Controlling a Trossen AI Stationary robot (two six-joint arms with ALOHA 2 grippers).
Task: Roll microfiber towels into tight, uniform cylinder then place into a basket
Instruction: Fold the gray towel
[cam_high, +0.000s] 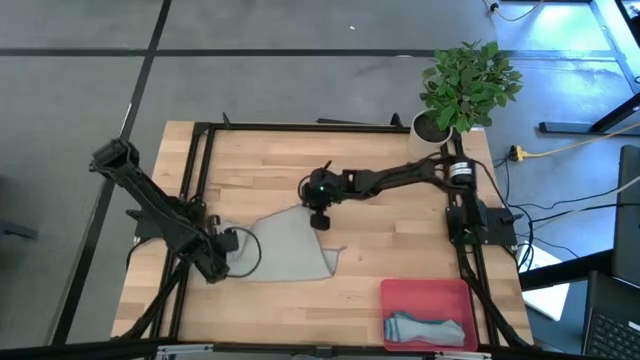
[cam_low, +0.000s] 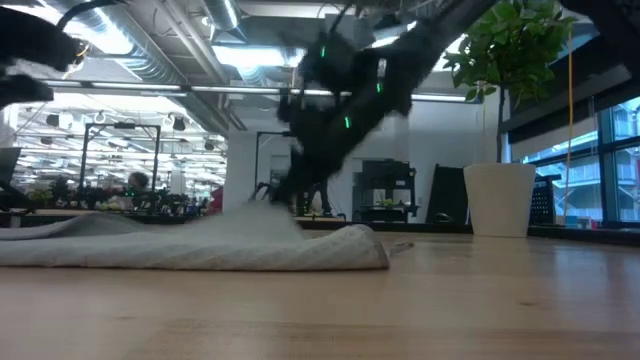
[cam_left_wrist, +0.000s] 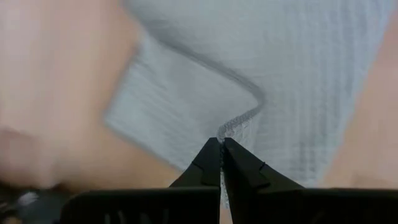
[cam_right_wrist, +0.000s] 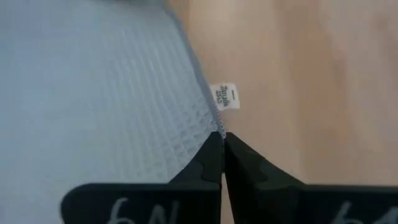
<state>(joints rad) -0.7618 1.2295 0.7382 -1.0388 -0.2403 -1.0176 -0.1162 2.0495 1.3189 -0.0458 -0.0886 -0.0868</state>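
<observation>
High view shows a pale grey towel (cam_high: 287, 248) partly lifted off the wooden table (cam_high: 400, 240). Left gripper (cam_high: 232, 241) is closed on the towel's left edge, and right gripper (cam_high: 320, 222) is closed on its far corner, beside a small white tag (cam_right_wrist: 225, 97). A pink basket (cam_high: 425, 294) near the front right holds a rolled blue towel (cam_high: 425, 328).

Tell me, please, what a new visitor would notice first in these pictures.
Probably the grey-green towel partly lifted at the table's middle, with the left gripper and the right gripper each shut on one of its edges. Next, the pink basket at the near right corner, holding a rolled teal towel.
</observation>
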